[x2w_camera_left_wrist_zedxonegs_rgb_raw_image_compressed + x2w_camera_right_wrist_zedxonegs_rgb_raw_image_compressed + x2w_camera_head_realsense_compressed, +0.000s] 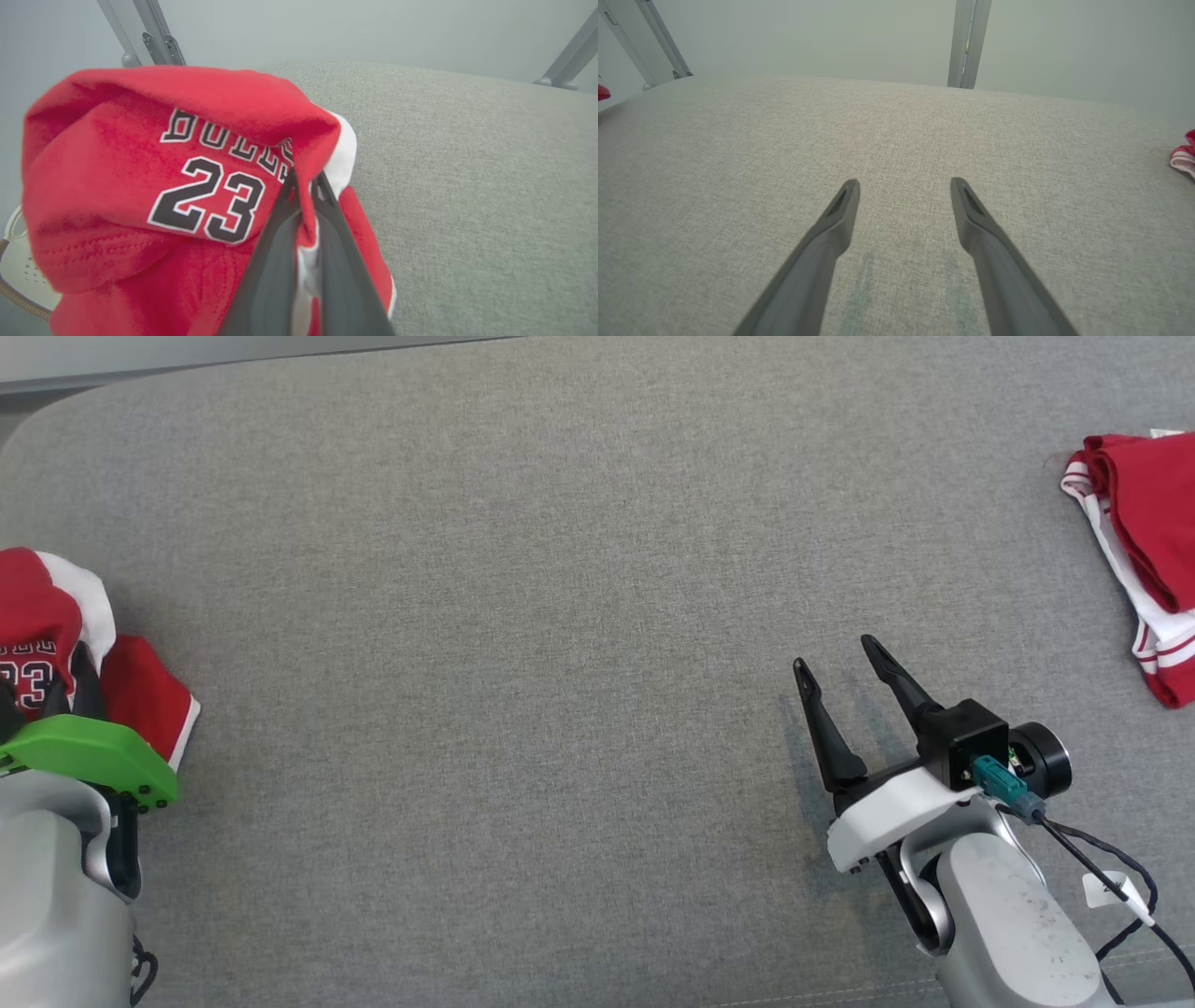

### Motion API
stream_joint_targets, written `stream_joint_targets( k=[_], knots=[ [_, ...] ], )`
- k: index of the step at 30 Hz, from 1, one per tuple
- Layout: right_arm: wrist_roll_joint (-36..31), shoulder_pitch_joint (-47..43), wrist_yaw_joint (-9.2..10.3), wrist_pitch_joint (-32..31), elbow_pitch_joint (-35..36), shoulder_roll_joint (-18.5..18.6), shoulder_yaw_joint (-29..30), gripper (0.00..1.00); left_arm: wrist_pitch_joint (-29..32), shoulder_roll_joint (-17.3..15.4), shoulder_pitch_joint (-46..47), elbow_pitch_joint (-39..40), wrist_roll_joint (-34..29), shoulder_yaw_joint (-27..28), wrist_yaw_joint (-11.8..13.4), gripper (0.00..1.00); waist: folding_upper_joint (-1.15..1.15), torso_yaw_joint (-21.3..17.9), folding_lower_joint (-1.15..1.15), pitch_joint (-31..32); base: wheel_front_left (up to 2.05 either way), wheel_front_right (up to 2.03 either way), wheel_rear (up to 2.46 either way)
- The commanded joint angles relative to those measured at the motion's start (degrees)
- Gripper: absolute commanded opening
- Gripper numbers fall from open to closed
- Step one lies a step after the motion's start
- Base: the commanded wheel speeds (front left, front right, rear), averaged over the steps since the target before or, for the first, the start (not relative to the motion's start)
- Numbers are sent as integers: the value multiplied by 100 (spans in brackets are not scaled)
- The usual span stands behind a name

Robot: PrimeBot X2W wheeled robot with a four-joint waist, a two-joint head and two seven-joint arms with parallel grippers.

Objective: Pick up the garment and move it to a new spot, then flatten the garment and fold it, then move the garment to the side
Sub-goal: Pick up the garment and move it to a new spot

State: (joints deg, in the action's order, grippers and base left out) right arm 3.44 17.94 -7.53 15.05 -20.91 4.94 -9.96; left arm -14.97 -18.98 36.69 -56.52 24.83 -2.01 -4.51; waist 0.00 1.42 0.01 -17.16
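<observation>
The garment is a pair of red shorts with white trim, lettering and the number 23. It lies bunched at the left edge of the grey surface, where the head view shows the garment beside my left arm's green wrist cover. My left gripper is shut on a fold of it, cloth pinched between the two dark fingers. My right gripper stands open above bare fabric at the lower right. In the right wrist view the right gripper has nothing between its fingers.
A second red and white garment lies folded at the right edge, and its corner peeks into the right wrist view. Grey metal frame legs stand beyond the far edge. A dark cable hangs from my right wrist.
</observation>
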Motion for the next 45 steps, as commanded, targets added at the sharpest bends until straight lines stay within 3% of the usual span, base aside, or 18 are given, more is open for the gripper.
stream_joint_targets(
  k=[1, 7, 13, 18, 21, 26, 29, 34, 45],
  knots=[
    [53, -46, 9, 13, -7, -3, -3, 100, -21, 33, -193, 233, -106, 37, -39, 0, 0, 30, -1, 157, 0, 0, 0],
    [136, -172, 9, 13, -72, -43, -42, 100, -20, 394, -600, 1442, -500, -24, -209, 0, 0, 15, -1, 517, 0, 0, 0],
    [196, -303, 9, 13, -126, -53, -43, 100, -21, 805, -673, 2244, -707, -514, -300, 0, 0, -79, -1, 762, 0, 0, 0],
    [239, -410, 9, 13, -160, -54, -29, 100, -21, 1126, -632, 2825, -452, -1629, -306, 0, 0, -271, -1, 944, 0, 0, 0],
    [247, -471, 9, 13, -162, -63, -46, 100, -21, 1223, -456, 3129, -96, -2788, -305, 0, 0, -407, -1, 1000, 0, 0, 0],
    [248, -453, 9, 13, -168, -76, -35, 100, -22, 1175, -15, 3738, 564, -4565, -304, 0, 0, -654, -1, 1017, 0, 0, 0],
    [252, -446, 9, 13, -158, -84, -23, 100, -22, 1076, 154, 3954, 783, -5057, -298, 0, 0, -780, -1, 1004, 0, 0, 0],
    [239, -454, 9, 13, -129, -104, 31, 100, -22, 815, 31, 3657, 979, -5207, -297, 0, 0, -871, -1, 985, 0, 0, 0],
    [221, -518, 9, 13, -175, -102, 107, 100, -23, 174, -417, 2221, 590, -5052, -298, 0, 0, -633, -1, 1174, 0, 0, 0]
  ],
)
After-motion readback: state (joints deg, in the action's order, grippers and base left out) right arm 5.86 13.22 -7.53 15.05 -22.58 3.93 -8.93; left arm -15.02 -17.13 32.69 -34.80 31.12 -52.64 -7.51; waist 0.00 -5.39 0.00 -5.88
